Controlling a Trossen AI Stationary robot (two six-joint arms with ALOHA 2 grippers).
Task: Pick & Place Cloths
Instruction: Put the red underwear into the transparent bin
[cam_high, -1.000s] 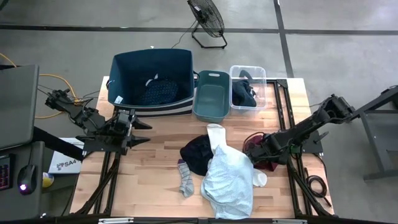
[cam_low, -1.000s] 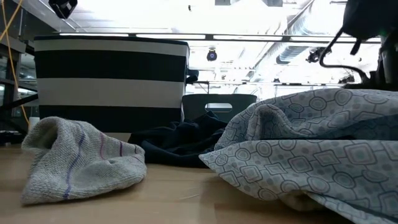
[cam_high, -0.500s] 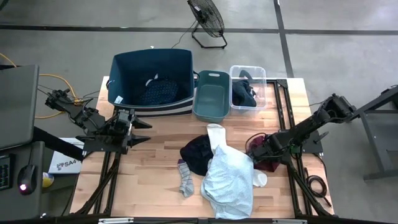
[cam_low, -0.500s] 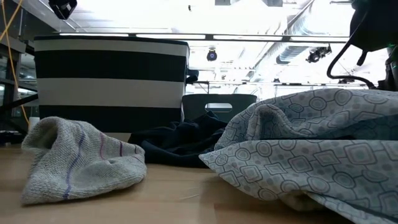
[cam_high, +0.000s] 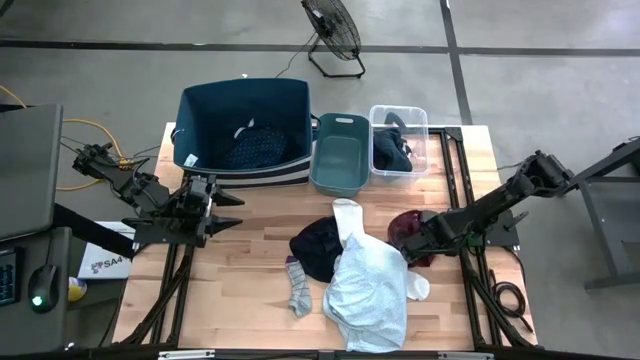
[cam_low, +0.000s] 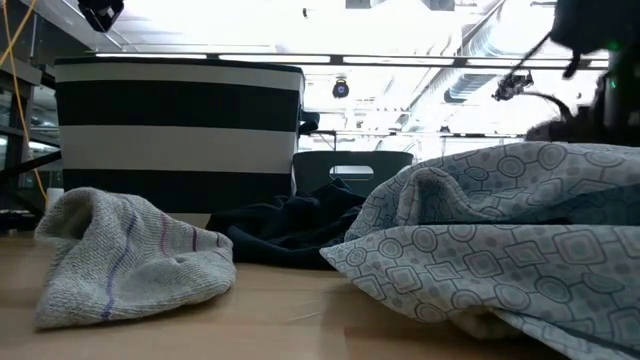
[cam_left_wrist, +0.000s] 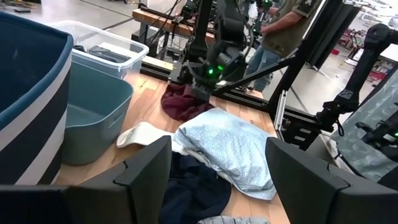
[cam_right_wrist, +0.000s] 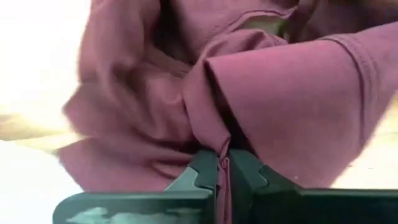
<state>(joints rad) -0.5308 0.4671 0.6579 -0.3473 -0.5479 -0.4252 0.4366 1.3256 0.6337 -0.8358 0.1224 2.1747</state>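
The maroon cloth (cam_high: 409, 228) lies bunched at the table's right, with my right gripper (cam_high: 402, 240) shut on it. The pale blue-white shirt (cam_high: 366, 288) lies on the near middle, partly over the black cloth (cam_high: 317, 247). A grey sock (cam_high: 299, 291) lies left of the shirt and a white sock (cam_high: 347, 214) at its far end. A navy dotted cloth (cam_high: 255, 146) lies in the big bin. At the table's left, my left gripper (cam_high: 233, 212) stands open, away from the cloths. My right gripper pinches a raised fold of the maroon cloth (cam_right_wrist: 214, 138) between its two fingers, several layers gathered together. It comes from the table's right, slanting down. The cloth bunches up at the fingers, and its lower part (cam_left_wrist: 181, 107) rests on the table.
Three containers stand along the far edge: a large navy striped bin (cam_high: 199, 112), a teal bin (cam_high: 339, 163) and a clear box (cam_high: 421, 129) holding dark cloth. Another white sock (cam_high: 419, 288) pokes out beside the shirt. A person (cam_left_wrist: 283, 25) stands beyond the table's right.
My right gripper has shut on the maroon cloth. The cloth has gathered up at the fingers and shifted a little toward the far edge.
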